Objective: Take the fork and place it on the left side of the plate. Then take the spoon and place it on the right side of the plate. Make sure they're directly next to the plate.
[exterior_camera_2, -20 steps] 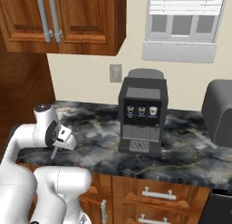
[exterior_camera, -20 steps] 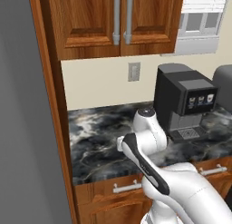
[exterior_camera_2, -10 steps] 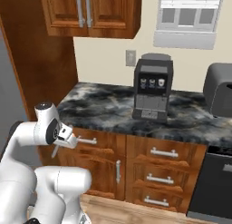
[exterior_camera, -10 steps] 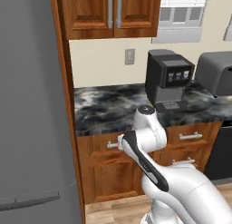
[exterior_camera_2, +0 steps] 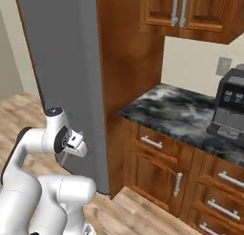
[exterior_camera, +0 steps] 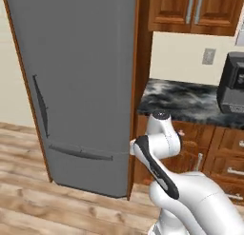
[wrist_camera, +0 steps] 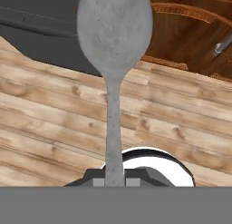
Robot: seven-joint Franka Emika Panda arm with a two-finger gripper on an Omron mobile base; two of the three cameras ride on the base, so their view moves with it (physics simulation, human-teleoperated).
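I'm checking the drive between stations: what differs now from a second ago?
The base has backed off and turned left: the marble counter and coffee machine now sit at the right, and a grey fridge and wood floor have come into view. The gripper stays shut on the spoon.

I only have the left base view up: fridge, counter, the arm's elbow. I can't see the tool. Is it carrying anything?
Observer: Yes. In the hand view the tool is shut on the spoon, handle pinched between the fingertips, bowl pointing away.
Operator: What's under it?
Observer: Wooden floor, not counter; the spoon hangs over the planks.
Operator: Where is the tool relative to the cabinets?
Observer: The right base view shows it low, in front of the fridge, left of the drawer under the marble counter.
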